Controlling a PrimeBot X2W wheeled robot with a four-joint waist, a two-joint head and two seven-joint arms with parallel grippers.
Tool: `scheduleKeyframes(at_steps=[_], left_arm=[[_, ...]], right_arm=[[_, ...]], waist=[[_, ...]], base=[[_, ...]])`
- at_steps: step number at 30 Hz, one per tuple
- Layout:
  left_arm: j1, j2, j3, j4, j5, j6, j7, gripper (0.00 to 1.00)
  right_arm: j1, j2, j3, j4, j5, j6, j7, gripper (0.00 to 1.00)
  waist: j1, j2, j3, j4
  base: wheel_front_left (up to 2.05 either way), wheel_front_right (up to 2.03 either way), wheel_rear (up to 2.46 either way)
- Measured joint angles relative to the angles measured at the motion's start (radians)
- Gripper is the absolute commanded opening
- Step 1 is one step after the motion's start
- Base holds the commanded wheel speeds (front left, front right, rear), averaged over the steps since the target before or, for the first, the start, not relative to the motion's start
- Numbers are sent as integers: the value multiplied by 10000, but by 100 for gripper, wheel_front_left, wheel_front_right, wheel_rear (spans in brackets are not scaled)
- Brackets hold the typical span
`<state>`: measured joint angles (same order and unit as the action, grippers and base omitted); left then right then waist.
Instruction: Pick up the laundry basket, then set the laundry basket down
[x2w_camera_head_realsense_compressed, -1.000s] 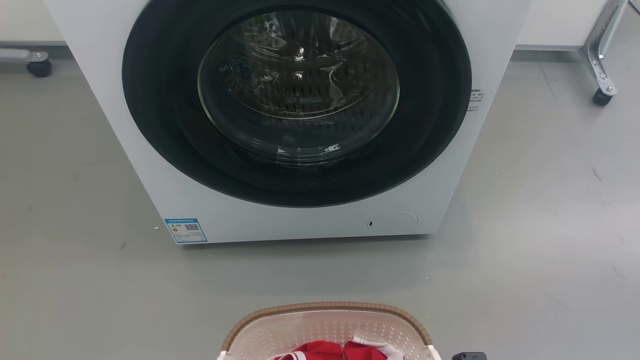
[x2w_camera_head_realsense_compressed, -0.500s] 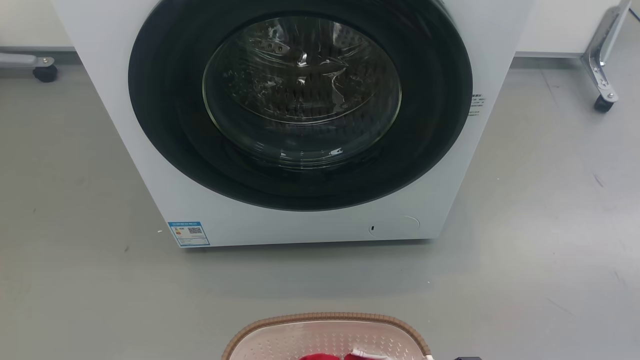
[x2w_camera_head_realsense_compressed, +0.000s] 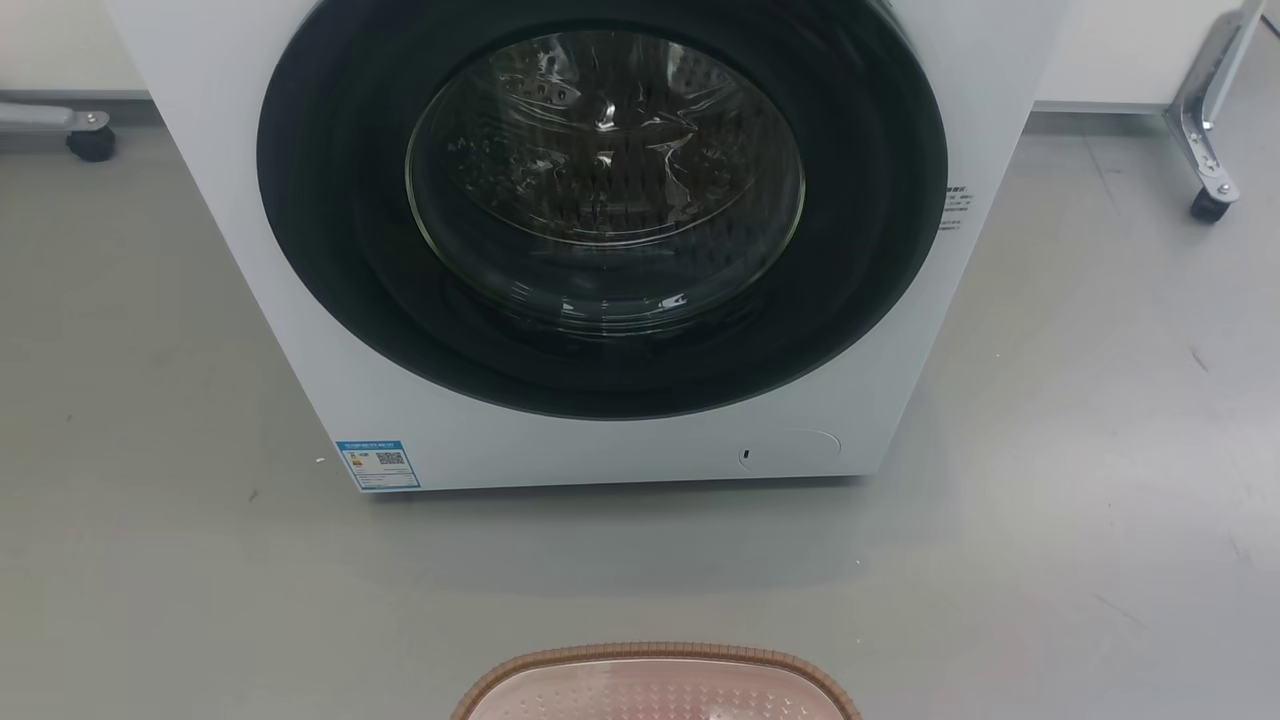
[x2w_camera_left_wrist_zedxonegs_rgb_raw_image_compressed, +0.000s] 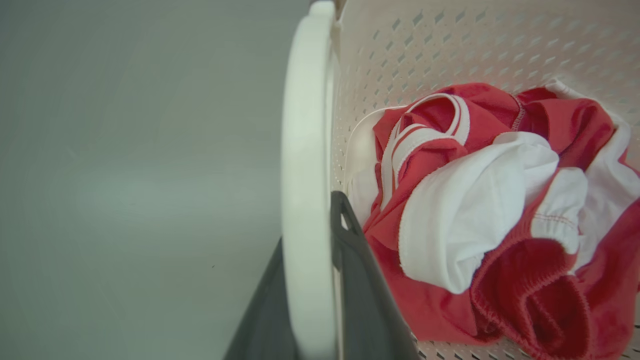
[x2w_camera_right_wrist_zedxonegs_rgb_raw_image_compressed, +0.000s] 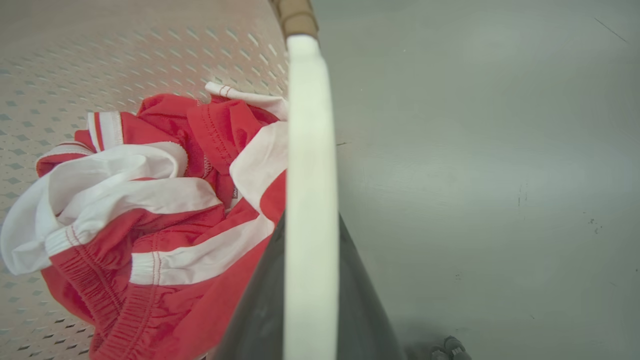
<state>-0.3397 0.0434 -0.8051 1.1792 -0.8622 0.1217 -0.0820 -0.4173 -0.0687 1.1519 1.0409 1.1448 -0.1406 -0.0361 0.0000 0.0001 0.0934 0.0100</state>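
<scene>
I find the left gripper (x2w_camera_left_wrist_zedxonegs_rgb_raw_image_compressed: 310, 220) and the right gripper (x2w_camera_right_wrist_zedxonegs_rgb_raw_image_compressed: 311, 220) each clenched on a white handle (x2w_camera_left_wrist_zedxonegs_rgb_raw_image_compressed: 305, 125) of the laundry basket (x2w_camera_head_realsense_compressed: 655, 655). The basket is centred before the washing machine (x2w_camera_head_realsense_compressed: 600, 450), apart from it. I judge the carry to be in hand. Next I must lower it level, then release.

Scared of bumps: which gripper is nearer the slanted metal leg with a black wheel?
Right: the right gripper grips the cream plastic basket on the metal leg's side; left gripper grips its far side.

White front-loading washing machine (x2w_camera_head_realsense_compressed: 620, 440) with a dark round door (x2w_camera_head_realsense_compressed: 600, 200) on smooth grey floor (x2w_camera_head_realsense_compressed: 150, 560). A castor (x2w_camera_head_realsense_compressed: 90, 145) behind its left, another castor (x2w_camera_head_realsense_compressed: 1208, 205) behind its right.
</scene>
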Motion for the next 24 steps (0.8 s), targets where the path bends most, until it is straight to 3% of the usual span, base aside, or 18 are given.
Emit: scheduleKeyframes(at_steps=[24], left_arm=[[-406,-81,29,608,-77,-516,-167,0]], right_arm=[[-251,82,268,194,161,2,-102,0]], waist=[[0,0,312,-72]], base=[[0,0,0]])
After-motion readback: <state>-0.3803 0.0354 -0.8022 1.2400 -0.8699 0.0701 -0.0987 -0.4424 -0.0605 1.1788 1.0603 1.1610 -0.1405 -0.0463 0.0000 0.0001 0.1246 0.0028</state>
